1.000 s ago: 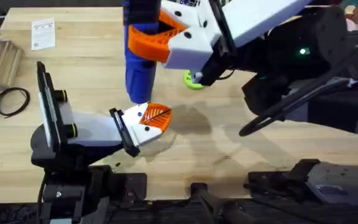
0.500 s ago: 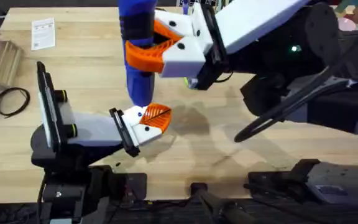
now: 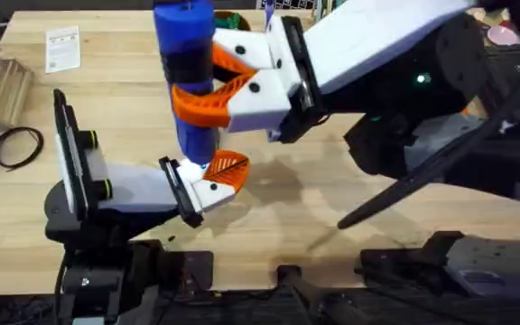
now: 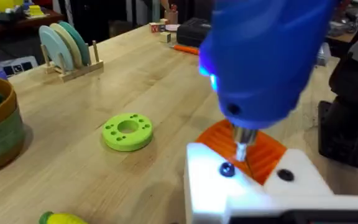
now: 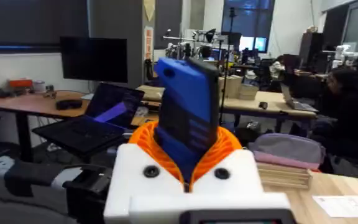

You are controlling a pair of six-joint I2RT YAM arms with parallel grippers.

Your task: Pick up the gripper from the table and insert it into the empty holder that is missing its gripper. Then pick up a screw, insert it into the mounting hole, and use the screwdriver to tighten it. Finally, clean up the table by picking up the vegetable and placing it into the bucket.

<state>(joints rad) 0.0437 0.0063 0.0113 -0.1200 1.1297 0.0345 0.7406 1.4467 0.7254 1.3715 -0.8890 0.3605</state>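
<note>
Right gripper [image 3: 208,83] grips the blue screwdriver [image 3: 186,81] upright between its orange pads, bit tip just above a dark screw [image 4: 227,169] in the white holder [image 4: 253,186] of the left gripper [image 3: 208,181], which carries the orange gripper [image 3: 227,171]; how far the left fingers are apart I cannot tell.

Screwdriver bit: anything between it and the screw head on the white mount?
Nothing visible. In the left wrist view, the fat blue electric screwdriver's short metal bit hangs just above the dark screw head in the white plastic holder, slightly to one side, with open air between. The right gripper is clamped on the screwdriver.
</note>
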